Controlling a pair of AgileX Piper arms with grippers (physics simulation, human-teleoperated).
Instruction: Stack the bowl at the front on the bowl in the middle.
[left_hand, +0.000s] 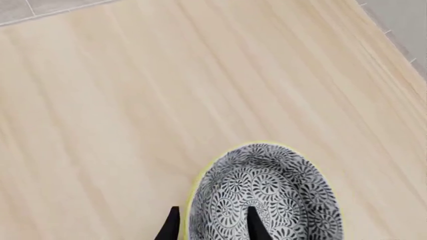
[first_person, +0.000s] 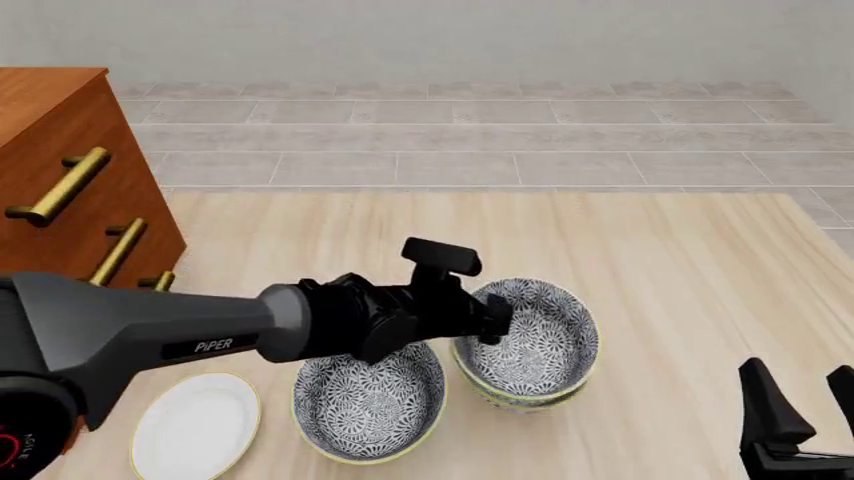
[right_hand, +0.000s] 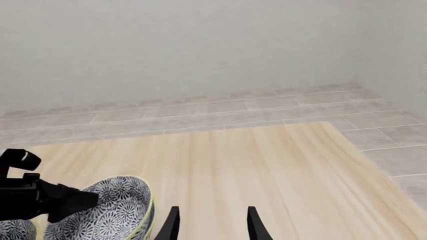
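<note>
I have the left gripper (first_person: 491, 322) straddling the near-left rim of a floral bowl (first_person: 531, 336), 1 finger (left_hand: 257, 225) inside the bowl and the other outside, jaws wide open around the rim. That bowl sits nested on top of a second floral bowl (first_person: 523, 397), of which only the lower rim and wall peek out beneath it; the stacked pair stands right of the table's (first_person: 667, 260) centre. A third floral bowl (first_person: 368, 404) stands alone just to the left and closer to me, touching or nearly touching the stack, partly under my left arm. A flat white plate (first_person: 196, 425) lies further left at the near edge, beside a wooden drawer cabinet (first_person: 67, 180). The right gripper (right_hand: 211, 223) rests at the near right corner, fingers parted and holding nothing.
</note>
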